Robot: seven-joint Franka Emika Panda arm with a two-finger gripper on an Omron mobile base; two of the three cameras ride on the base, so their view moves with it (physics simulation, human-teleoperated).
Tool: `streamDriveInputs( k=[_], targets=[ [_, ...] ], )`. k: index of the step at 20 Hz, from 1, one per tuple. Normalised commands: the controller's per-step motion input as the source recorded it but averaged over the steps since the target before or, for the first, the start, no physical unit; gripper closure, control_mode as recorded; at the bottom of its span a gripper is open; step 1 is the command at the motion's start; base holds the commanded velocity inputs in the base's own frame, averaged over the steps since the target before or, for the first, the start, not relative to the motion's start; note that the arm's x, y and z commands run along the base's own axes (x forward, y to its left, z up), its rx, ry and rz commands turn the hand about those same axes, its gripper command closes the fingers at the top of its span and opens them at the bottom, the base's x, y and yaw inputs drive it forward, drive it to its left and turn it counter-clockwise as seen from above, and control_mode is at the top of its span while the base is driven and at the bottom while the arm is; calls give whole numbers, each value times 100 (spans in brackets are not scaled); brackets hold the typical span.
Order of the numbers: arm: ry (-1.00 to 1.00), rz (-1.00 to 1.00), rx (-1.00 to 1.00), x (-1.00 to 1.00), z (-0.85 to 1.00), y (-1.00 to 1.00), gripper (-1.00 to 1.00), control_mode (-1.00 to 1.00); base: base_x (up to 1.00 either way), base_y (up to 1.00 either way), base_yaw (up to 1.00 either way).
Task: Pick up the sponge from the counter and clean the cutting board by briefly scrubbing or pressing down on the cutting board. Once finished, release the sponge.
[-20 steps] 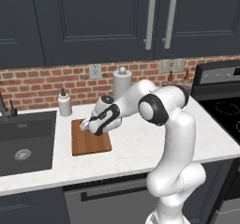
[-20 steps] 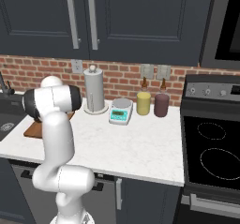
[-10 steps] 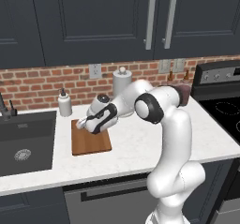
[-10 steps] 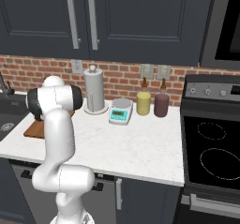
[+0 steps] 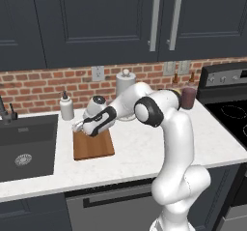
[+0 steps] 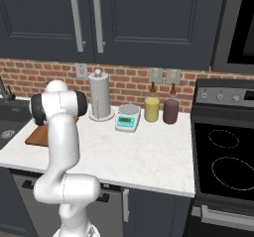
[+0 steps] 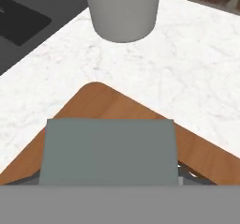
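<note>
Sponge (image 7: 108, 149) clamped in gripper (image 5: 79, 127), long axis across jaws, directly over board's (image 7: 201, 157) far corner.

Soap bottle (image 5: 66, 107) stands just beyond cutting board (image 5: 93, 147); sink (image 5: 26, 145) alongside; bare counter (image 5: 140, 150) toward stove side.

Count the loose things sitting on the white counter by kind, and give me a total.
Cutting board: 1
Sponge: 0
Soap bottle: 1
Paper towel roll: 1
Kitchen scale: 1
Jars, yellow and maroon: 2
Total: 6
</note>
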Motion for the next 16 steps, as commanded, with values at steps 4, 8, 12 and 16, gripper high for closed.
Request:
streamDriveInputs(
  k=[4,8,12,16],
  targets=[
    [5,0,0,-65,-38,7,100,-100,0,0,0],
    [15,0,0,-93,-53,0,100,-100,0,0,0],
    [10,0,0,-89,-46,0,100,-100,0,0,0],
    [5,0,0,-89,-54,2,100,-100,0,0,0]
  ],
)
